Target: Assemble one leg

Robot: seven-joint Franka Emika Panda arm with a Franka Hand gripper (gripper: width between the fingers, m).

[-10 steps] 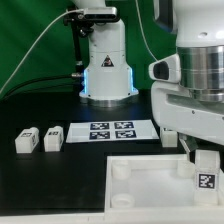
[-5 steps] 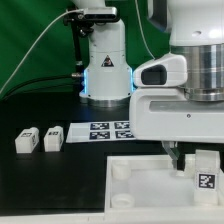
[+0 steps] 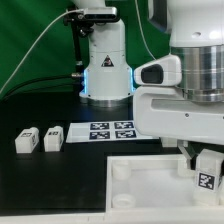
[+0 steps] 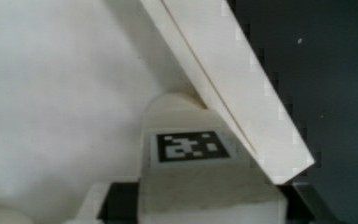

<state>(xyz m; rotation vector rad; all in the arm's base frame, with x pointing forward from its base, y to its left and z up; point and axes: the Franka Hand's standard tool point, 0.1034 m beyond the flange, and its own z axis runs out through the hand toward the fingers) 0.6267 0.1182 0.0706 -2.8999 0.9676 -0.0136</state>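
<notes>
My gripper (image 3: 205, 165) is shut on a leg (image 3: 207, 175), a small white block with a square tag, and holds it upright over the white tray (image 3: 140, 175) at the exterior view's right. In the wrist view the leg (image 4: 197, 150) sits between my dark fingers (image 4: 123, 200), its tip close to the tray's raised rim (image 4: 229, 80). Two more legs (image 3: 39, 138) lie side by side on the black table at the exterior view's left. The arm hides the tray's far right corner.
The marker board (image 3: 110, 131) lies on the table behind the tray. A white robot base (image 3: 107, 60) with a blue-lit ring stands at the back, with cables beside it and a green backdrop behind it.
The arm has swung toward the exterior view's left and come down a little. The held leg has stayed about where it was over the tray's right part.
</notes>
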